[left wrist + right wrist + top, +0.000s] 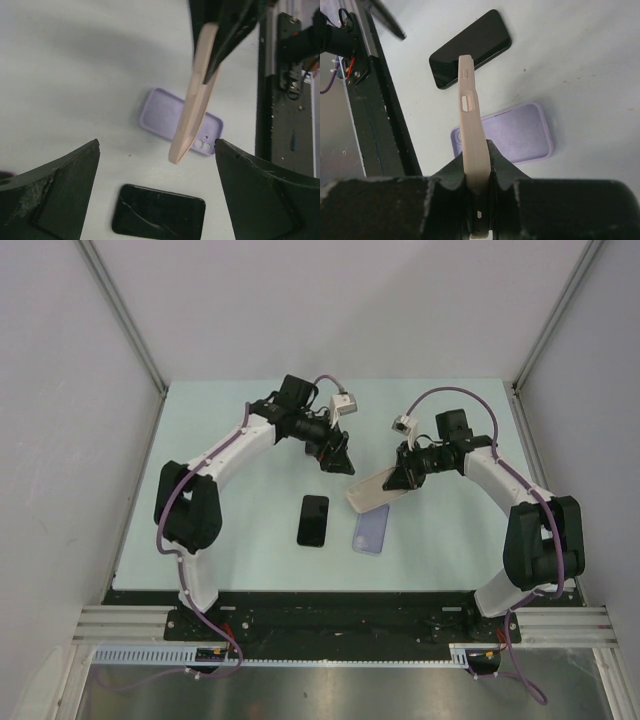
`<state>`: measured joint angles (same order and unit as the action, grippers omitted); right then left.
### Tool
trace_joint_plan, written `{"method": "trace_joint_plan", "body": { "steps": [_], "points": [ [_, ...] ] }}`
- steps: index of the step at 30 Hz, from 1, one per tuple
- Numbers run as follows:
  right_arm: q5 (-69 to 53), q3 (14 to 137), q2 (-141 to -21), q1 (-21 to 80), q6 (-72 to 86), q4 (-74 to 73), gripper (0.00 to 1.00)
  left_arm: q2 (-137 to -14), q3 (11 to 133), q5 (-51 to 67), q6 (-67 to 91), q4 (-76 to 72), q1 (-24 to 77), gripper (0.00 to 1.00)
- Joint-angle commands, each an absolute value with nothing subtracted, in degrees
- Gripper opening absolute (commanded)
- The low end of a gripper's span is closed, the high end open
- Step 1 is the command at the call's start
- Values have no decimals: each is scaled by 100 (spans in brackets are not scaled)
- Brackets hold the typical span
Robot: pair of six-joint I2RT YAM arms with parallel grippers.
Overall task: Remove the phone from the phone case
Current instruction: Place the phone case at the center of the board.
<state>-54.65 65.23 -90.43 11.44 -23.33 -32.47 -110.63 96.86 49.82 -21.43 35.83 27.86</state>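
My right gripper [402,478] is shut on a beige phone case [369,491] and holds it edge-up above the table; the right wrist view shows the case [470,115] clamped between the fingers [507,167]. I cannot tell whether a phone sits inside it. A black phone [313,520] lies flat on the table. A purple case [372,529] lies flat beside it, partly under the beige case. My left gripper [340,462] is open and empty, hovering just left of the beige case [192,110], with the black phone [159,212] and the purple case [160,112] below.
The black base rail [340,605] runs along the table's near edge, close to the phone and purple case; it also shows in the left wrist view [285,100] and the right wrist view [375,125]. Grey walls enclose the pale table [240,420].
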Motion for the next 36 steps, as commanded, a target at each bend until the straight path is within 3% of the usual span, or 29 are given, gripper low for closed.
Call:
{"method": "trace_joint_plan", "body": {
  "steps": [1, 22, 25, 29, 32, 36],
  "points": [
    [-5968, 6803, -9035, 1221, -2733, -3551, 1, -10608, 9440, 6126, -3058, 3551, 3120, 99],
    [-5941, 6882, -9211, 1520, -3507, -4465, 1, -10749, 9035, 5774, -3366, 3788, 3788, 69],
    [-5933, 6882, -9211, 1529, -3480, -4447, 1, -10758, 9035, 5774, -3358, 3797, 3823, 61],
    [-5924, 6882, -9193, 1529, -3445, -4412, 1, -10775, 9009, 5713, -3375, 3806, 3858, 42],
    [-5933, 6882, -9167, 1529, -3428, -4395, 1, -10793, 8991, 5669, -3410, 3841, 3876, 38],
    [-5915, 6882, -9141, 1529, -3428, -4386, 1, -10837, 9017, 5616, -3437, 3893, 3885, 22]
  ]
}}
